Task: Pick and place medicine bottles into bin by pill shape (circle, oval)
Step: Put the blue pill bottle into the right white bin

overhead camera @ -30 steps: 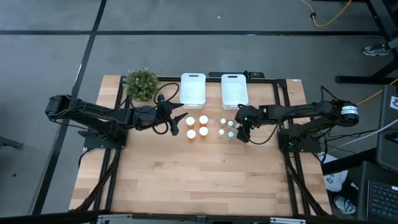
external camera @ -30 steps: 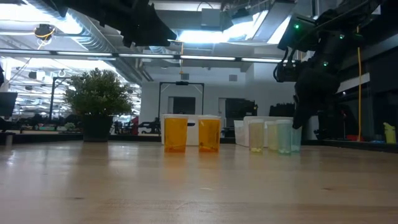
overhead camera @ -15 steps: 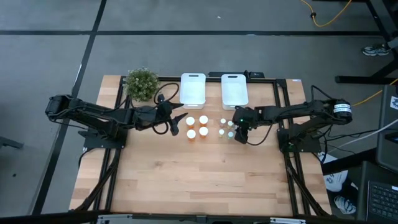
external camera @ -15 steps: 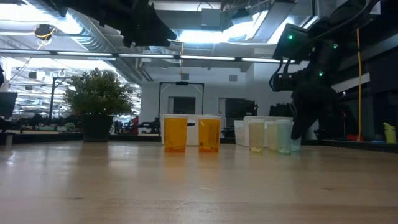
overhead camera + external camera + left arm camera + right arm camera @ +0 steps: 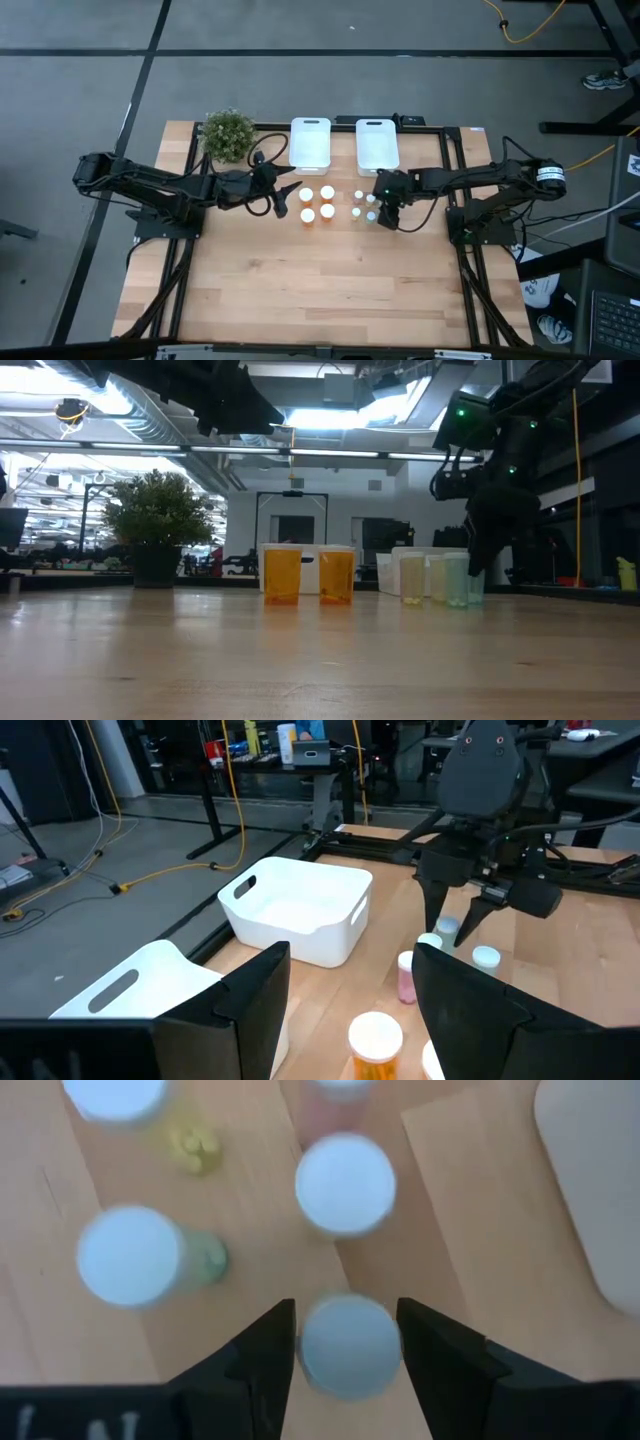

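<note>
On the wooden table (image 5: 300,290), the left gripper (image 5: 287,197) hovers with its fingers apart and empty, just beside four orange bottles (image 5: 317,204). To their right stands a tight cluster of small pale bottles (image 5: 364,206). The right gripper (image 5: 347,1342) is lowered over this cluster, its fingers apart on either side of one bottle's cap (image 5: 350,1344) but not visibly squeezing it. Because the neighbours stand so near, a finger could likely knock one over as the fingers close or lift. At the table's back edge, the left bin (image 5: 310,142) and right bin (image 5: 377,144), both white, look empty.
</note>
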{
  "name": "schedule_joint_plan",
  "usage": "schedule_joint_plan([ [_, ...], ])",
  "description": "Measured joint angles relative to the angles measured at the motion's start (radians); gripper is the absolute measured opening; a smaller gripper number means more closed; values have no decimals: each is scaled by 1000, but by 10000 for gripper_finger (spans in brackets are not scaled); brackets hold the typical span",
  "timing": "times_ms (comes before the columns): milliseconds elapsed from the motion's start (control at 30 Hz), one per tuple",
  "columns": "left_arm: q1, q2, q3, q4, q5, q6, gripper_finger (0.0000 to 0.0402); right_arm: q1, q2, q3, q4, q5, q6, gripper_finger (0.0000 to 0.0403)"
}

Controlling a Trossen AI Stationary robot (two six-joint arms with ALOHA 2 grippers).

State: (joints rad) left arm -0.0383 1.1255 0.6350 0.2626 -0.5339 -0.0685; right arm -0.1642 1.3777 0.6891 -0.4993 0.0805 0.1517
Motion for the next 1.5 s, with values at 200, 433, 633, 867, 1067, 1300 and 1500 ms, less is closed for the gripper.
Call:
schedule_joint_plan([
  [200,0,0,0,0,0,0,204,0,0,0,3,5,1,177],
  [433,0,0,0,0,0,0,204,0,0,0,11,5,0,164],
  [633,0,0,0,0,0,0,204,0,0,1,8,5,2,111],
  [867,0,0,0,0,0,0,204,0,0,129,-195,43,4,110],
  [1067,0,0,0,0,0,0,204,-5,-1,362,-395,236,-42,115],
  [1300,0,0,0,0,0,-1,204,-114,-1,533,-307,303,-200,112],
  [1500,0,0,0,35,0,-1,204,-312,27,535,-189,137,-263,112],
])
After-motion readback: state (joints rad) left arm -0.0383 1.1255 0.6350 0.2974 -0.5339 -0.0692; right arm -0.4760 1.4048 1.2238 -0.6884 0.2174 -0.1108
